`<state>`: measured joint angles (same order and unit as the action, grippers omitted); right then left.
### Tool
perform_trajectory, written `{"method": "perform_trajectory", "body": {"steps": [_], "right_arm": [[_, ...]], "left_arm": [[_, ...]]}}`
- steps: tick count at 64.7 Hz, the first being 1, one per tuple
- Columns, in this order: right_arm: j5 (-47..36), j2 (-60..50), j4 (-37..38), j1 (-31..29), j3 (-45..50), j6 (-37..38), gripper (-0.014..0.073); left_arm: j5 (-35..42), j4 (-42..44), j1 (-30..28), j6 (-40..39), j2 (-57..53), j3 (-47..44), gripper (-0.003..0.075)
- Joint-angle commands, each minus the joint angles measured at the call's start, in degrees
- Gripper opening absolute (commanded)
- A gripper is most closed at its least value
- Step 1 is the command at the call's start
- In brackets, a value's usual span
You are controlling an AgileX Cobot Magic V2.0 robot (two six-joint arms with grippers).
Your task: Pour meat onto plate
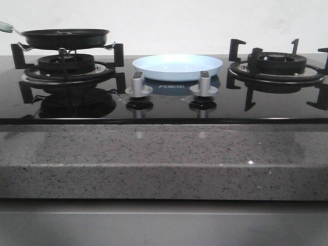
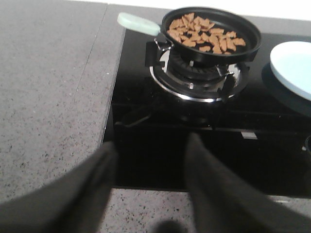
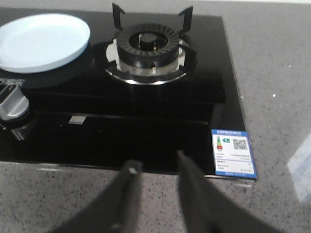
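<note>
Black left tool (image 2: 150, 162) and right tool (image 3: 158, 170), both parted, empty, touching nothing

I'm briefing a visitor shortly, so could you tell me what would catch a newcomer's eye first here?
Probably the black frying pan on the left burner, holding reddish-brown meat slices. Next, the empty pale-blue plate at the hob's middle, behind the two silver knobs.

Probably a home kitchen: black glass gas hob (image 1: 164, 105), speckled stone countertop (image 1: 164, 154).
</note>
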<state>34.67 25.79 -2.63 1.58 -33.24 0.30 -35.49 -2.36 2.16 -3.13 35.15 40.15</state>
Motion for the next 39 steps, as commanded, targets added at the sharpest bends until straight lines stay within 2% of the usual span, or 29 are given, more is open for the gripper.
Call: {"method": "perform_trajectory", "body": {"steps": [1, 5, 12, 30, 39], "right_arm": [[-3.2, 1.5, 0.3, -0.3, -1.4, -0.3, 0.0464], [-2.8, 2.2, -0.7, -0.3, -1.5, -0.3, 0.0498], [-0.7, 5.0, -5.2, -0.3, -3.3, -1.6, 0.0475], [5.5, 18.9, -22.4, -0.3, -13.7, -17.1, 0.0434], [7.8, 27.4, -25.2, -0.3, -20.4, -19.6, 0.0434]], "left_arm": [[4.0, 0.1, 0.0, 0.0, 0.9, 1.5, 0.0511], [4.0, 0.1, 0.0, 0.0, 1.0, 1.5, 0.0512], [3.9, 0.1, 0.0, 0.0, 1.1, 1.5, 0.0512], [3.8, 0.1, 0.0, 0.0, 1.1, 1.5, 0.0512], [3.8, -0.1, 0.0, 0.0, 1.1, 1.5, 0.0512]]}}
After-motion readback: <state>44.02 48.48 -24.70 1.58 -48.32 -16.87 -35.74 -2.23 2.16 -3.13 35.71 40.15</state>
